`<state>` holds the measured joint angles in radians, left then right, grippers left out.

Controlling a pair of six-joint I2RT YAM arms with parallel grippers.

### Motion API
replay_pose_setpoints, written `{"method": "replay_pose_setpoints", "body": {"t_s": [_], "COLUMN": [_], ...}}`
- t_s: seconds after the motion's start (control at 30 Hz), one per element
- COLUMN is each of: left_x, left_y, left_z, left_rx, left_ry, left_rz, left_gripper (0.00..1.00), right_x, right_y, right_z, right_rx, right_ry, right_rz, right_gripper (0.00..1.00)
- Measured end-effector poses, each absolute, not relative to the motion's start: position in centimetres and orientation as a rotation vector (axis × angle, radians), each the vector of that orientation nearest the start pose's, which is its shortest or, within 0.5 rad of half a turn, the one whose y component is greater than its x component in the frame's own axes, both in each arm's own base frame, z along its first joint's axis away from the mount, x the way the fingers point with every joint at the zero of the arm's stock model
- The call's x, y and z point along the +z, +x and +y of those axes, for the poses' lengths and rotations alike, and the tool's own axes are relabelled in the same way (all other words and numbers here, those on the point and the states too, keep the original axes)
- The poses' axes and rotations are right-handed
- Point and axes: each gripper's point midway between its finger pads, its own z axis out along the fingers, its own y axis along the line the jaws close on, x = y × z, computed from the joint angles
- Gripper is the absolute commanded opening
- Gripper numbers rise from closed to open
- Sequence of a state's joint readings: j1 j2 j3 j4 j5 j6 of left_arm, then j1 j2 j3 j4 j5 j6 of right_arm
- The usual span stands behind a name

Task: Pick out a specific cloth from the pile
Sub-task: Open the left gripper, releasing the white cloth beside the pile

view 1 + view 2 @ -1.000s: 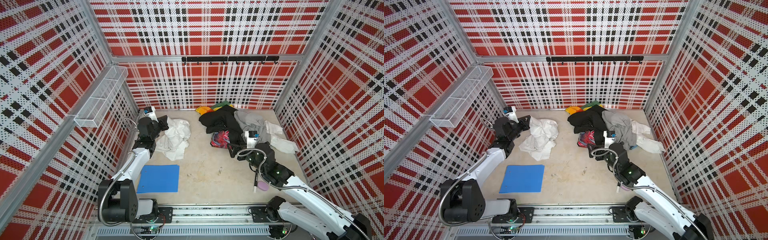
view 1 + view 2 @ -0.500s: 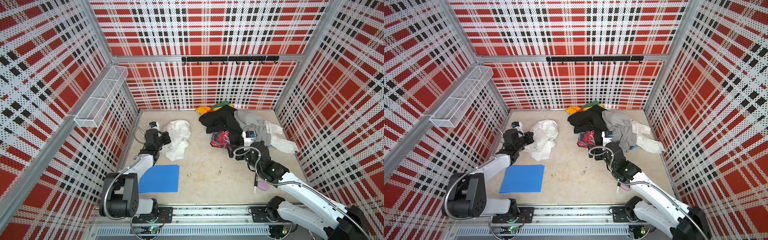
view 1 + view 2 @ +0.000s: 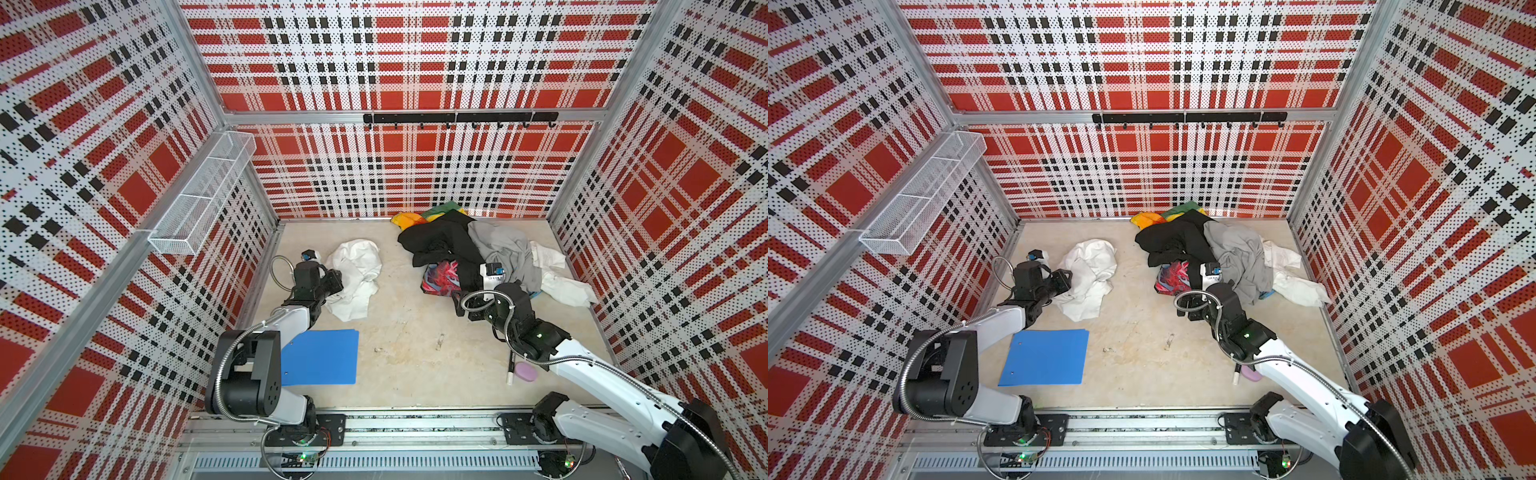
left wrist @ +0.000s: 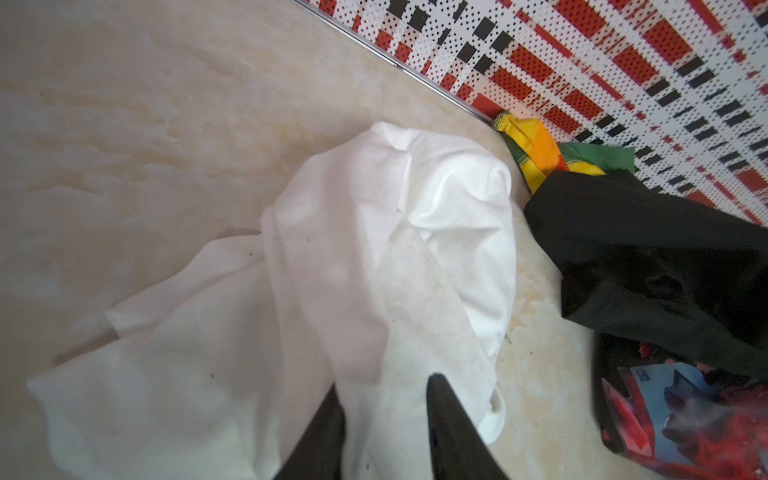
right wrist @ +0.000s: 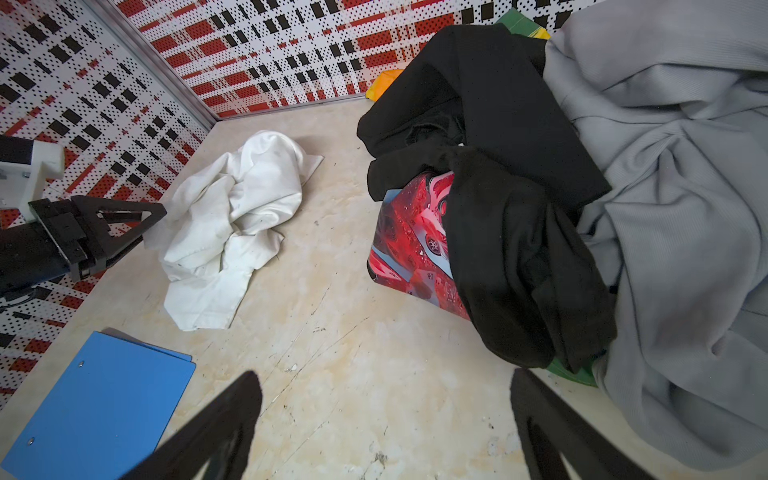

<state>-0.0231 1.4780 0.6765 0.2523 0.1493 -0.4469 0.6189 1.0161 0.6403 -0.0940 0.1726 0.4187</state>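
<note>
Nearest in both top views, at the lower left of the floor, lies one blue folder (image 3: 322,358). At the lower right is one pink lump (image 3: 526,371) with one thin stick (image 3: 510,370) just beside it, both partly under my right arm.

Farther in I count two pincers. My right pincer (image 5: 386,395) is spread wide and empty, hanging over bare floor just beside the near edge of the pile (image 3: 465,249). My left pincer (image 4: 384,386) is parted partway. Its tips touch the left edge of the cloth (image 3: 357,276), and white fabric lies in the gap between them.

The cloth is one crumpled white heap, slack on the floor left of centre and well apart from the pile. The pile sits at the upper right of the floor. In it I count:
- one black garment (image 3: 436,243)
- one grey garment (image 3: 505,249)
- one red-patterned piece (image 3: 440,276)
- one rainbow piece (image 3: 409,218) against the back wall
- white fabric (image 3: 561,282) at its right edge

Beyond, one wire basket (image 3: 199,208) hangs on the left wall and one black hook rail (image 3: 457,117) on the back wall.
</note>
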Motion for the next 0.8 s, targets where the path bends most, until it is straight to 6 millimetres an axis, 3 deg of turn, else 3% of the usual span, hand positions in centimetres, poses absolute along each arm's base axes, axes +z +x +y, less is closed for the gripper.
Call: {"method": "replay_pose_setpoints", "body": {"t_s": [0.17, 0.43, 0.47, 0.53, 0.8], "left_x": [13.3, 17.5, 17.5, 17.0, 12.1], "left_y": [41.2, 41.7, 41.8, 42.1, 44.8], "left_z": [-3.5, -5.3, -5.5, -5.8, -9.1], "left_rx": [-0.413, -0.312, -0.309, -0.299, -0.201], "left_ry": [-0.349, -0.256, -0.25, -0.237, -0.138], "left_rz": [2.082, 2.051, 2.052, 2.07, 2.233], "left_gripper": [1.0, 0.99, 0.92, 0.82, 0.77], "right_x": [19.6, 20.8, 20.8, 20.8, 20.9], "right_y": [30.1, 30.4, 30.4, 30.4, 30.2], "right_z": [17.7, 17.9, 17.9, 17.9, 17.7], "right_rx": [0.467, 0.476, 0.477, 0.477, 0.471], "right_ry": [-0.099, -0.096, -0.096, -0.096, -0.093], "right_rz": [2.057, 2.035, 2.034, 2.034, 2.036], "right_gripper": [1.0, 1.0, 1.0, 1.0, 1.0]}}
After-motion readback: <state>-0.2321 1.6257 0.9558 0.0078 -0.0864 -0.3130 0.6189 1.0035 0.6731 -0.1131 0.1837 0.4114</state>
